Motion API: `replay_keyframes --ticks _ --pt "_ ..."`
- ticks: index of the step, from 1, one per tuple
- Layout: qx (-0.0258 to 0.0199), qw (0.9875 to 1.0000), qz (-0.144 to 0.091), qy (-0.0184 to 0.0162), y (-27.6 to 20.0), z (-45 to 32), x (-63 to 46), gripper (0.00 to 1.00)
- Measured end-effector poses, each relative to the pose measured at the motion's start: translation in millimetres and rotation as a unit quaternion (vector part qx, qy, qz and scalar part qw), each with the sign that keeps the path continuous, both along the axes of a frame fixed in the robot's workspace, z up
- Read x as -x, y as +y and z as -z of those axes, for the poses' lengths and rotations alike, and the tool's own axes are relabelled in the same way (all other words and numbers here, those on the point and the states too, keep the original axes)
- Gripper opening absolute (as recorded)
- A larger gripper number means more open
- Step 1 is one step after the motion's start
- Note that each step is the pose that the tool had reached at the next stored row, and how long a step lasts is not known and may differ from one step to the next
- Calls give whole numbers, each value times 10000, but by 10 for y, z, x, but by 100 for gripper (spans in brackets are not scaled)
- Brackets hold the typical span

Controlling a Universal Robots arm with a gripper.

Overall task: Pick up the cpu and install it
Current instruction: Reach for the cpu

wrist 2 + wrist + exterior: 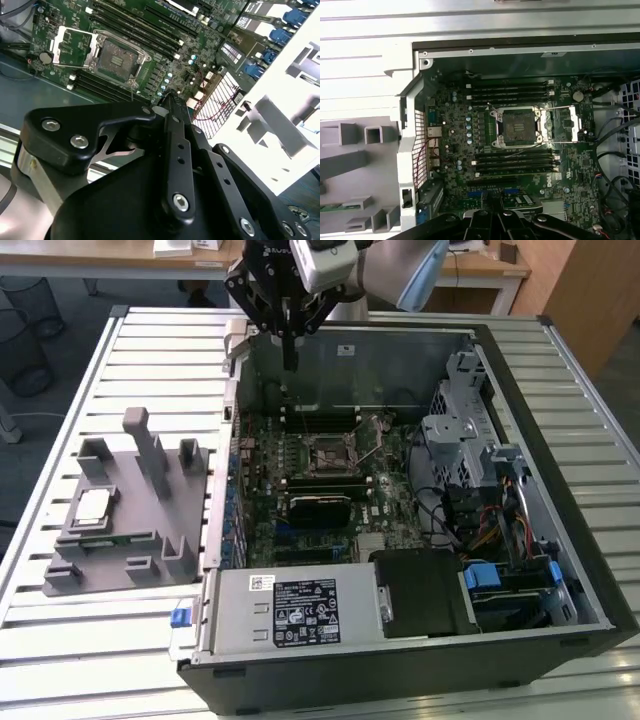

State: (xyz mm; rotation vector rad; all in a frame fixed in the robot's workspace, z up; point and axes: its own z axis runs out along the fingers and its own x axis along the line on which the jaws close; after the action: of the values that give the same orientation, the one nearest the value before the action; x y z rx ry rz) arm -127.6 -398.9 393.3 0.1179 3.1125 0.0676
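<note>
The cpu (93, 505), a small silvery square chip, lies flat on the grey holder (140, 540) at the exterior view's left, outside the computer case. My gripper (290, 355) hangs above the case's far wall, fingers pointing down and shut with nothing between them; it is well away from the cpu. Its black fingers (171, 107) and linkage fill the near part of the second wrist view. On the green motherboard the black socket (330, 455) (114, 55) (519, 125) stands empty, its metal frame (568, 123) swung open beside it.
The open computer case (520, 360) lies on a slatted metal table (80, 640). Long black memory slots (512, 92) flank the socket. A power supply (295, 610) and a drive cage (460, 420) crowd the case's near and right sides. Upright posts (145, 440) rise from the holder.
</note>
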Motion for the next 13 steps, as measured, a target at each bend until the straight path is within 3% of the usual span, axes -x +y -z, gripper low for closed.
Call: replay_keyframes --ticks 13 --pt "0 10000 0 0 0 1 90 11"
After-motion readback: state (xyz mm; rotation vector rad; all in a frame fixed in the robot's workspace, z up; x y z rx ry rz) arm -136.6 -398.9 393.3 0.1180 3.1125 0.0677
